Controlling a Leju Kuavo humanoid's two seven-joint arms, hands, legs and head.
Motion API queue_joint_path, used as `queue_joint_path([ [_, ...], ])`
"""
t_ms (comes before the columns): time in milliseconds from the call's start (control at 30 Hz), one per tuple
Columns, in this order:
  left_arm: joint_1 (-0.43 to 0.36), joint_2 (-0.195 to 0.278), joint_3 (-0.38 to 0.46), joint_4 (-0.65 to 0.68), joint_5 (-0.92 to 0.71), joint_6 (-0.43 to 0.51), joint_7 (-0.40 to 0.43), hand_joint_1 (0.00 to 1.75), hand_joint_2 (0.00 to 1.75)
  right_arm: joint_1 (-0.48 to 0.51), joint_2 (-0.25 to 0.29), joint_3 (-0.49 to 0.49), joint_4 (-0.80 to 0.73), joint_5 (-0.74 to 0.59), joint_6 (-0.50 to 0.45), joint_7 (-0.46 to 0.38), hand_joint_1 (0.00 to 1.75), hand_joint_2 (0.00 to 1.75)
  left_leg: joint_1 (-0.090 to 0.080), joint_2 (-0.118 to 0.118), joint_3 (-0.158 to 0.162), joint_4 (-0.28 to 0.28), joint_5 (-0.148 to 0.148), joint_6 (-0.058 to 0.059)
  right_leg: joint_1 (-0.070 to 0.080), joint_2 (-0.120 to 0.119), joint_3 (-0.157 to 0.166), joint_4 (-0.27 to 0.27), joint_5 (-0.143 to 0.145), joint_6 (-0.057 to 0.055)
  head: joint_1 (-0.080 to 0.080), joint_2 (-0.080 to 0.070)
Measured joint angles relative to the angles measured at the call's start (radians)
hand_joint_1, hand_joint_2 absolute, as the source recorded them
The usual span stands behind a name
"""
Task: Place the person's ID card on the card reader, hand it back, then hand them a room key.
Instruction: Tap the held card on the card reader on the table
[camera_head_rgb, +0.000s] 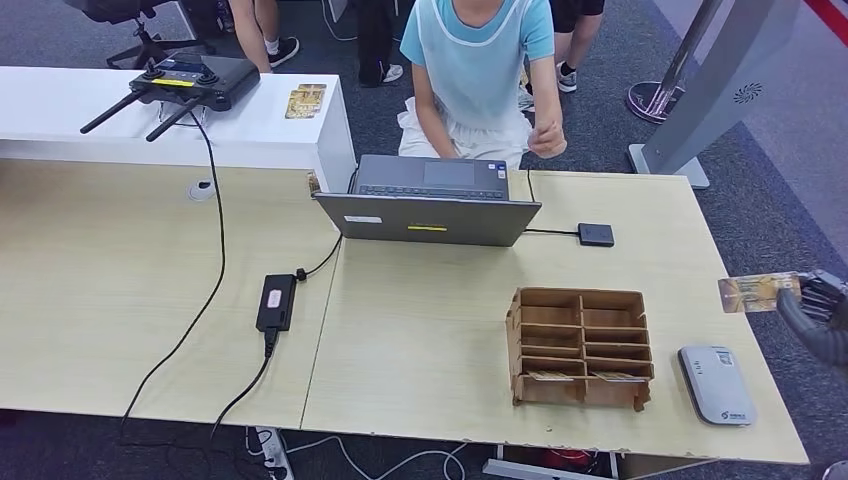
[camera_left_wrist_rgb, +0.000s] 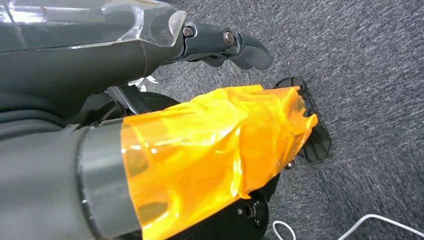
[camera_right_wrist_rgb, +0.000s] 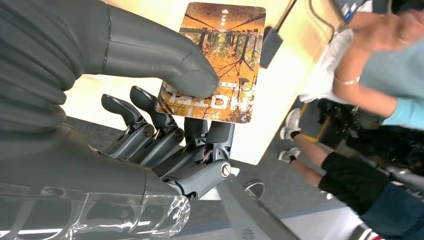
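My right hand (camera_head_rgb: 818, 305) hangs off the table's right edge and pinches a room key card (camera_head_rgb: 757, 292) between thumb and fingers. The card (camera_right_wrist_rgb: 216, 65) has an autumn-tree picture and hotel lettering, with the thumb (camera_right_wrist_rgb: 165, 57) pressed on its face. The white card reader (camera_head_rgb: 715, 385) lies on the table's front right corner, nothing on it. A person in a light blue top (camera_head_rgb: 478, 55) sits behind the laptop, one hand (camera_head_rgb: 547, 140) raised and empty. My left hand (camera_left_wrist_rgb: 227, 42) hangs over grey carpet, fingers loose, holding nothing.
A wooden slotted rack (camera_head_rgb: 580, 345) with cards in its lowest slots stands left of the reader. A grey laptop (camera_head_rgb: 430, 205), a small black box (camera_head_rgb: 596, 235) on a cable and a power brick (camera_head_rgb: 275, 300) lie on the table. Another card (camera_head_rgb: 305, 100) rests on the white counter.
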Motion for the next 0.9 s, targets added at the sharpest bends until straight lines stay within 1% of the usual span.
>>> queue_joint_path([
  [300,0.003,0.000,0.007,0.000,0.020,-0.017,-0.008,0.00,0.00,0.035,0.046,-0.050,0.072,0.030,0.009,-0.006,1.75,1.75,0.000,0.000,0.000,0.000,0.000,0.000,0.000,0.000,0.000,0.000,0.000,0.000,0.000,0.000],
  [500,0.001,0.004,0.008,0.000,0.017,-0.013,0.022,0.00,0.00,0.032,0.081,-0.067,0.121,0.153,-0.033,0.026,1.75,1.75,0.000,0.000,0.000,0.000,0.000,0.000,0.000,0.001,0.000,0.000,0.000,0.000,0.000,0.000],
  [733,0.001,0.005,0.008,0.000,0.022,-0.019,0.020,0.00,0.00,0.031,0.109,-0.078,0.171,0.160,-0.043,0.021,1.75,1.75,0.000,0.000,0.000,0.000,0.000,0.000,0.000,0.000,0.000,0.000,0.000,0.000,0.000,0.000],
  [833,0.002,0.005,0.008,0.000,0.030,-0.025,0.010,0.00,0.00,0.047,0.119,-0.108,0.182,0.167,-0.027,0.003,1.75,1.75,0.000,0.000,0.000,0.000,0.000,0.000,0.000,0.000,-0.001,0.000,0.000,0.000,0.000,0.000],
  [900,0.004,0.005,0.008,0.000,0.040,-0.028,0.004,0.00,0.00,0.071,0.128,-0.154,0.185,0.200,0.009,-0.012,1.75,1.75,0.000,-0.001,0.000,0.000,0.000,0.000,0.000,-0.001,0.000,0.000,-0.001,0.000,0.000,0.000],
])
